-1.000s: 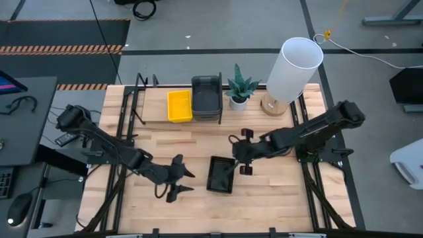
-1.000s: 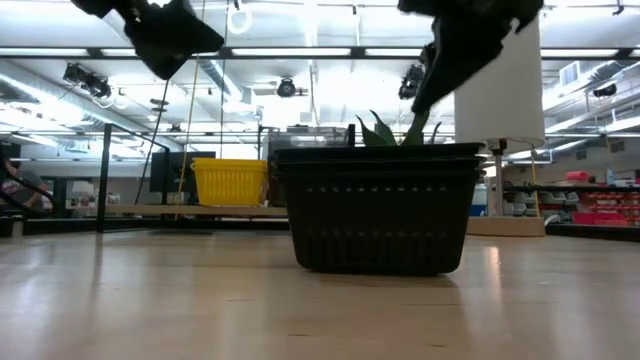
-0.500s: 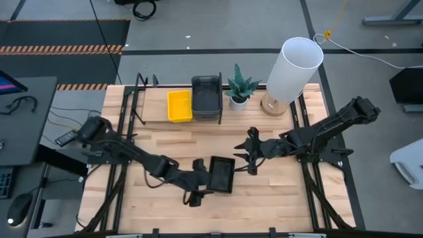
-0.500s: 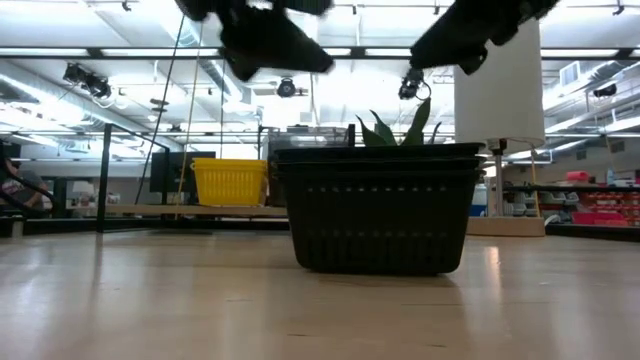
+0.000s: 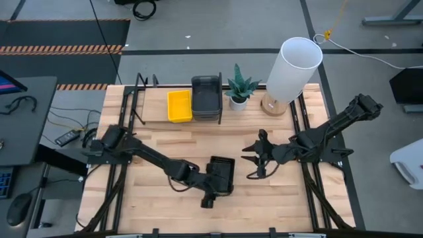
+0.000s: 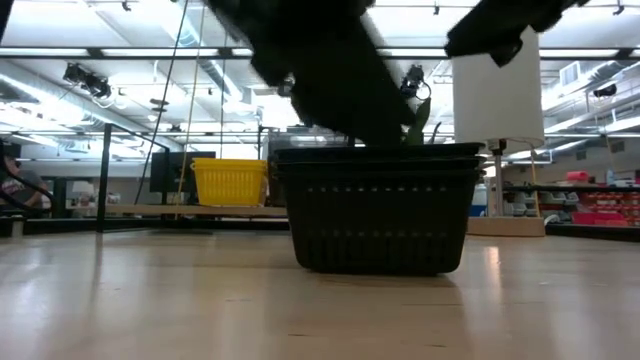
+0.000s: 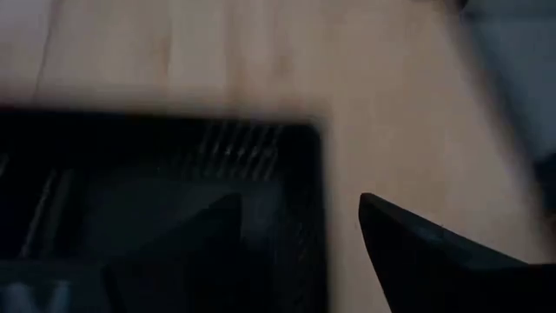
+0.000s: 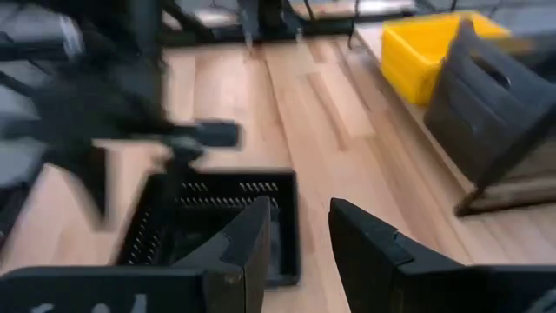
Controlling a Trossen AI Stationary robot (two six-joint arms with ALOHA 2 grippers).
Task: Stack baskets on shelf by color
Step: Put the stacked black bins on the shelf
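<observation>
A black basket with perforated walls (image 5: 223, 170) (image 6: 375, 215) stands on its base on the tabletop, with further black rims nested in it in the low view. My left gripper (image 5: 209, 191) (image 7: 300, 209) is open at the basket's near wall (image 7: 314, 200), one finger inside and one outside, with a gap showing on both sides. My right gripper (image 5: 254, 162) (image 8: 300, 230) is open, to the right of the basket (image 8: 217, 217) and clear of it. On the shelf (image 5: 151, 111) sit a yellow basket (image 5: 179, 106) and dark grey ones (image 5: 207, 96).
A potted plant (image 5: 238, 86) and a tall white lamp (image 5: 293, 66) stand at the far right of the table. Black shelf uprights (image 5: 140, 99) rise at the far left. Bare wood lies along the near edge (image 5: 277, 205).
My left gripper has swept from the table's near left toward the right and come down at the black basket's near wall. My right gripper has drawn back from the basket toward the right edge. The basket has stayed where it was.
</observation>
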